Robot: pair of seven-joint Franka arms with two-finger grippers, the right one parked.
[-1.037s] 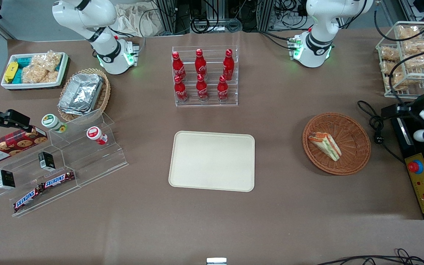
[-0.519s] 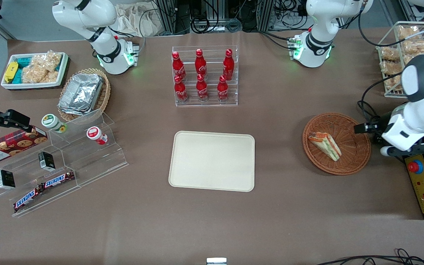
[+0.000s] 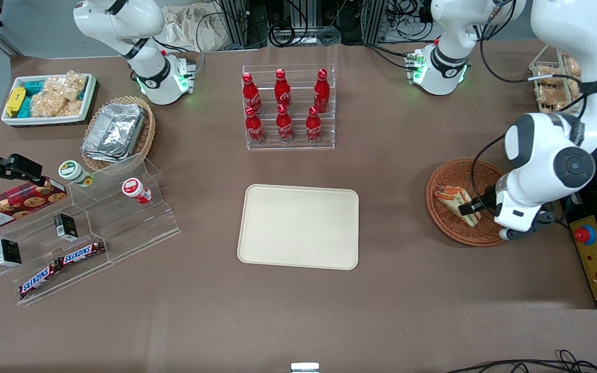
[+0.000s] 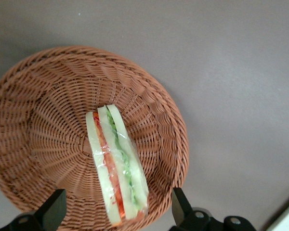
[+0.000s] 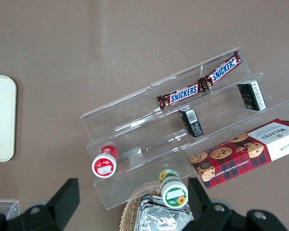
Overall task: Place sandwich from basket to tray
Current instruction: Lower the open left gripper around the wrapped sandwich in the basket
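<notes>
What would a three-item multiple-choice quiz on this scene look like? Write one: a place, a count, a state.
1. Where is the sandwich?
A. in the basket
B. on the tray
C. on the bare table

2. How many red bottles stand in the clear rack?
A. four
B. six
C. eight

3. The gripper is:
A. shut on the sandwich
B. open above the sandwich
C. over the tray

Answers: 1 A, it lies on the wicker; 2 B, two rows of three; 3 B, its fingers stand apart either side, touching nothing.
</notes>
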